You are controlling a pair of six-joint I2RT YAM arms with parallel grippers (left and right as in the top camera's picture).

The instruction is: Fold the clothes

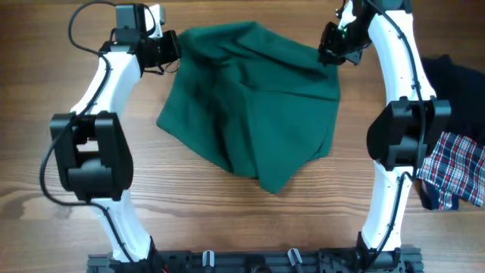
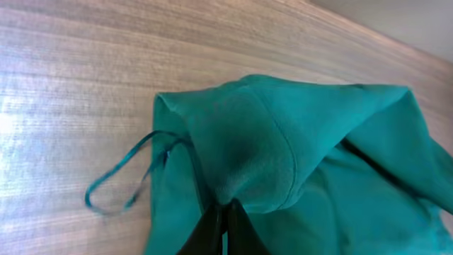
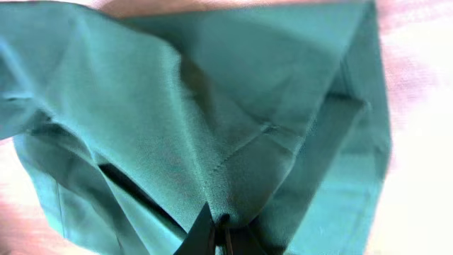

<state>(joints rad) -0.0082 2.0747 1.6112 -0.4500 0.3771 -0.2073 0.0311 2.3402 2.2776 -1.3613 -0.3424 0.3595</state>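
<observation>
The left gripper [image 1: 170,50] is pinched tight on the clothes [image 1: 250,106]. The right gripper [image 1: 330,51] is likewise clamped on them.

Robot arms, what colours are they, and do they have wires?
White tubes with chunky black joints. A black cable loops beside the left arm and another runs down the right arm. The left gripper and right gripper are black too.

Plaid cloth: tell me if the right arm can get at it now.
Probably not yet: the right gripper is shut on the green garment. The plaid cloth lies uncovered beside that arm, so after letting go it likely could.
</observation>
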